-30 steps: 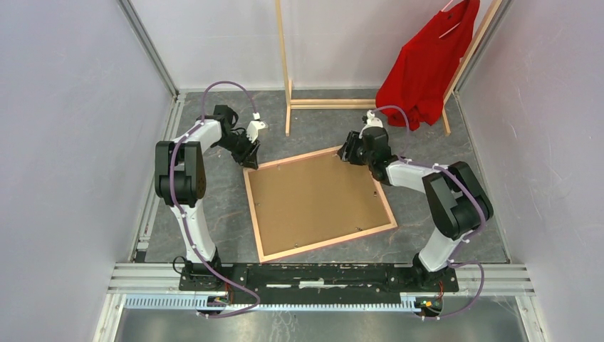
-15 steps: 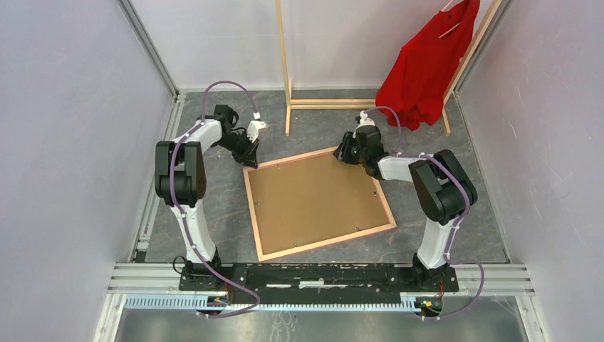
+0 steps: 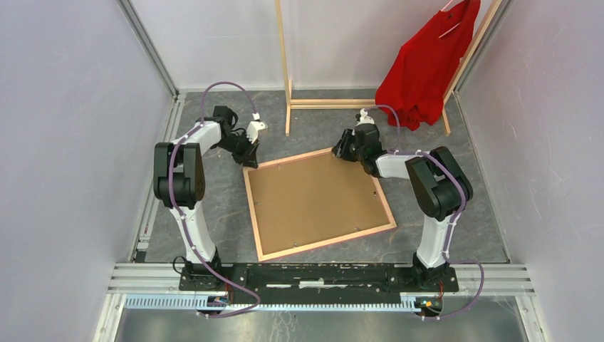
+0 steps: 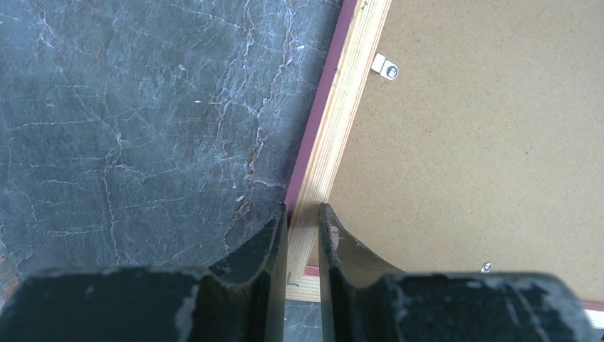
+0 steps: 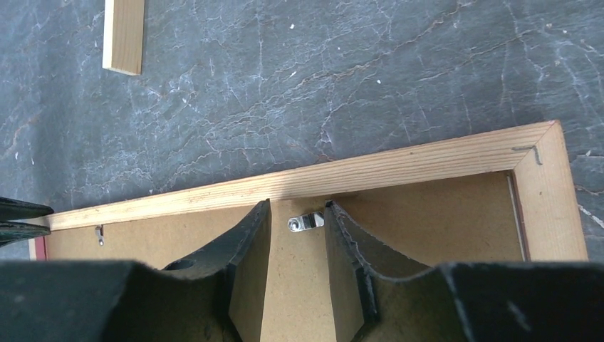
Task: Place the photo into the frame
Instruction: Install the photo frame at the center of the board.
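black left gripper (image 4: 302, 214) nearly together, clamped on the frame (image 3: 317, 203) wood rail near its far left corner. right gripper (image 5: 298, 208) slightly apart, tips straddling a small metal tab (image 5: 305, 222) on the backing. frame lies face down mid table (image 3: 228, 214), brown board up, pink edge showing.

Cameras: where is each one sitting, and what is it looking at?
Top camera: high above and behind the arms, looking down on the table and the frame; both arms show.
Left wrist camera: on the left arm, looking down past the left hand at the frame's edge.
Right wrist camera: on the right arm, looking past the right hand at a metal clip.
Shared: all three show the frame's brown back.
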Action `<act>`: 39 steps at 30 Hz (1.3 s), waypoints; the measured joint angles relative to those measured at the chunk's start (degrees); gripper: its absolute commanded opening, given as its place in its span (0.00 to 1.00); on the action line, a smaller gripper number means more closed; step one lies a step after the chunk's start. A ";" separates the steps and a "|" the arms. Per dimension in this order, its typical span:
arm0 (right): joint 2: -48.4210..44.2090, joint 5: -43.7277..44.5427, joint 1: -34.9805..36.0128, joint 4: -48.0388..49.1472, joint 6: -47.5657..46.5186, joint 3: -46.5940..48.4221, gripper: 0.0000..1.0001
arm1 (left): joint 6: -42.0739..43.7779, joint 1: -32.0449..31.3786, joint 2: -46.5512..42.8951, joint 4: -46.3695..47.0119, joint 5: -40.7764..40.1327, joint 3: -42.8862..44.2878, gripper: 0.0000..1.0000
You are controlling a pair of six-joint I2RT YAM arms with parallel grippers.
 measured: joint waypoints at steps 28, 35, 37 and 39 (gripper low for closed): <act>-2.95 1.46 -0.07 0.96 3.89 -5.22 0.01 | 0.02 -0.59 -0.83 1.01 -1.20 -0.87 0.22; -2.14 1.53 -0.07 2.49 4.85 -5.18 0.00 | 0.09 -0.61 -1.31 1.84 -1.22 -1.62 0.20; -1.90 1.53 -0.07 2.86 5.40 -5.18 0.00 | 0.44 -0.63 -1.40 1.90 -1.22 -1.75 0.20; -1.57 1.51 -0.07 3.30 5.77 -5.03 0.00 | 0.90 -0.72 -1.53 1.99 -1.29 -1.88 0.20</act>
